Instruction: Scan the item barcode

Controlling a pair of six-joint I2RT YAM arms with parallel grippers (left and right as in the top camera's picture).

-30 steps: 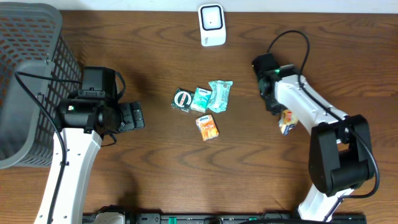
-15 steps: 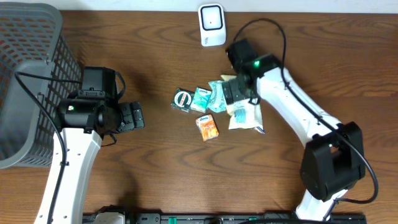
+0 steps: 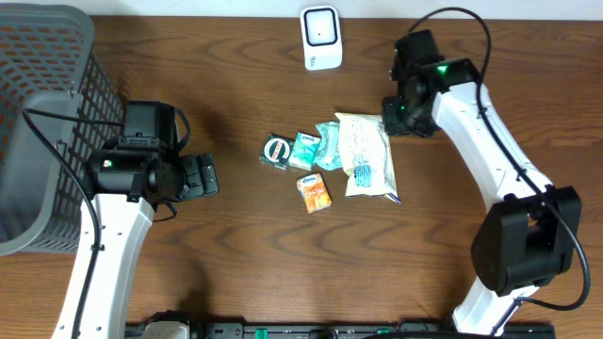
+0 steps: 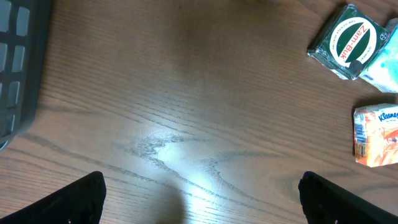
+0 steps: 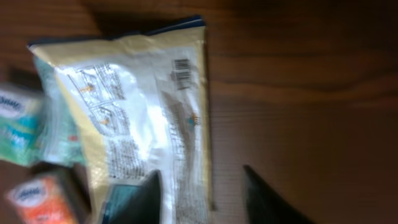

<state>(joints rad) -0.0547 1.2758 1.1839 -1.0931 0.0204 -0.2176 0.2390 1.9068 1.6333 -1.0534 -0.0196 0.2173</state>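
Brown wood-grain table (image 3: 490,56), evenly lit; grey mesh basket (image 3: 38,113) at its left edge; white scanner (image 3: 320,38) standing at the far edge, centre. Loose stock, mid-table: green tin (image 3: 277,152), teal tissue pack (image 3: 304,149), teal packet (image 3: 332,143), orange tissue pack (image 3: 315,192). Item for scanning: cream bag (image 3: 367,155), the largest piece, lying flat with its printed back up, its left edge touching the teal packet; barcode (image 5: 181,70) showing face-up near one end seam. Bag lies on the table, well apart from the scanner, gripped by nothing. Left gripper (image 3: 209,176): jaws spread fully wide, empty, over bare wood between basket and tin, well apart from the bag. Right gripper (image 5: 200,177): jaws partly parted, nothing pinched between them as far as the blurred wrist view shows; placed at the bag's far right corner, one finger (image 5: 140,202) above the bag, the other (image 5: 267,199) above bare wood, the bag's long edge running under the gap. Height above the bag cannot be told. Hazards, as judged: the bag looks thin and slick and lies flat, so a pinch on the edge alone may slip off or take only a fold. Held by one corner, it may sag and crease across the barcode, spoiling the read. Lifted carelessly, it may drag the teal packet along. The code faces up, not towards the scanner, so the bag will need turning before presentation.
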